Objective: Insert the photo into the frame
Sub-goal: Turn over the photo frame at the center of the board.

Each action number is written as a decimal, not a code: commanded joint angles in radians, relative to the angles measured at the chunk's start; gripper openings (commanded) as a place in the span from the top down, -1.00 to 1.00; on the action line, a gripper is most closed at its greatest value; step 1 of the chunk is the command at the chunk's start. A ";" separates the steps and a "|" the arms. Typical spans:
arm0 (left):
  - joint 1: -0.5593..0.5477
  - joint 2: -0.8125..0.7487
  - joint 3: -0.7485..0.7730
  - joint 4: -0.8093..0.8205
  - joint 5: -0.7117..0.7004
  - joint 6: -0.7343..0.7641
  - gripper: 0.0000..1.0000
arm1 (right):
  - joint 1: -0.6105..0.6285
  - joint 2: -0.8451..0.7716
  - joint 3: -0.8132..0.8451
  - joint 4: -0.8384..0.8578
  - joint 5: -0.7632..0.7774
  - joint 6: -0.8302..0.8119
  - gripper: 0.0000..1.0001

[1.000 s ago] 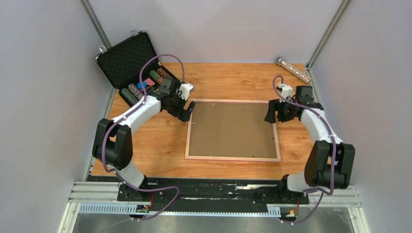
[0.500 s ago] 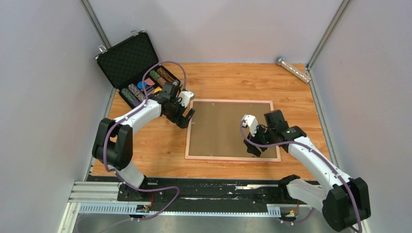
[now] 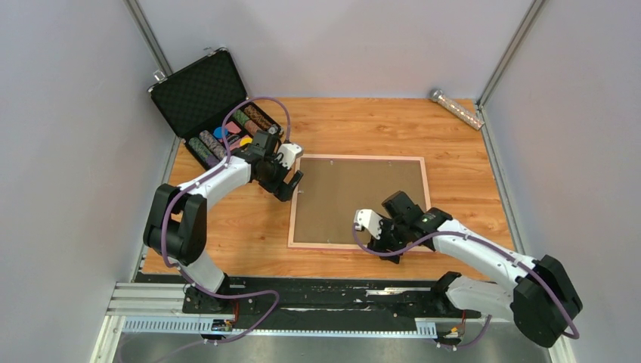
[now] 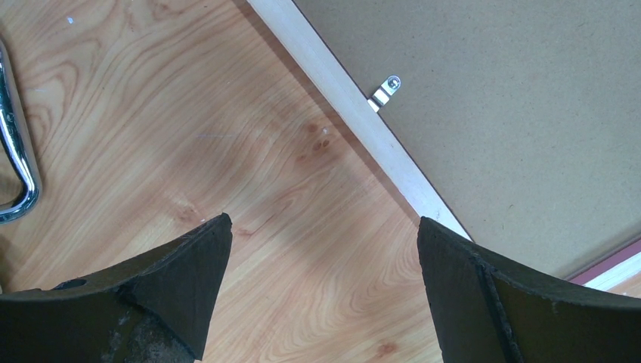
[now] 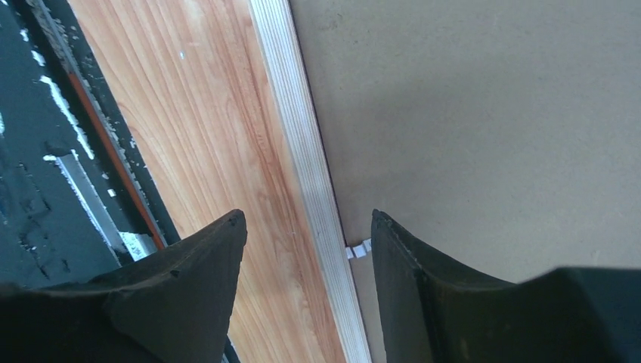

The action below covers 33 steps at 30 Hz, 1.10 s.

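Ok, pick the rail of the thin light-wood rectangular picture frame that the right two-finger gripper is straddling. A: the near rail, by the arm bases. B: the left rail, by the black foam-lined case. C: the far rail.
A: the right gripper hangs over the near rail of the frame, which runs between its fingers in the wrist view, with the plain brown backing board on one side.
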 commanded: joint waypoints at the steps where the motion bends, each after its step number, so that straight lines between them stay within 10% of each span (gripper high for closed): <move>1: 0.005 -0.040 -0.003 0.027 0.007 0.019 -0.98 | 0.043 0.059 -0.002 0.075 0.083 0.011 -0.17; 33: 0.007 -0.096 0.002 0.025 0.014 0.009 -0.98 | 0.067 0.343 0.137 0.219 0.243 0.076 0.53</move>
